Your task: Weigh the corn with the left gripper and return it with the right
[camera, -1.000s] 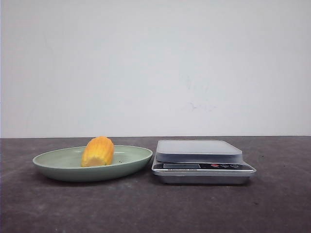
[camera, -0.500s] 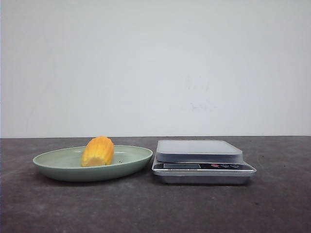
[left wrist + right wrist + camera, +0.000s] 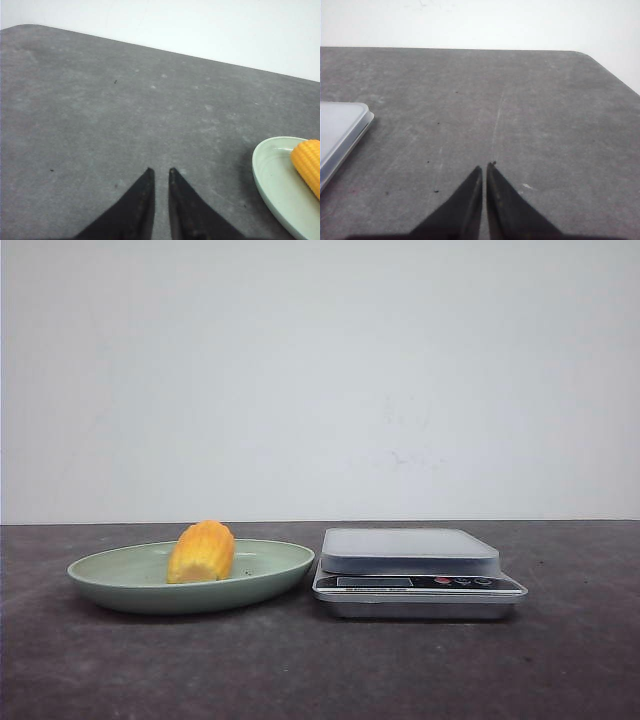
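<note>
The yellow-orange corn (image 3: 202, 552) lies in a pale green dish (image 3: 120, 580) at the left of the dark table; the left wrist view catches its end (image 3: 309, 164) over the dish rim (image 3: 270, 175). A silver scale (image 3: 410, 570) with a bare pan stands just right of the dish. My left gripper (image 3: 160, 171) hovers over bare table, well off to the side of the dish, its black fingers nearly together and holding nothing. My right gripper (image 3: 485, 166) is shut over bare table, beside the scale's corner (image 3: 340, 132). Neither gripper shows in the front view.
A white wall rises behind the table's far edge. The table's rounded corners show in both wrist views. Dark tabletop stretches in front of the dish and the scale.
</note>
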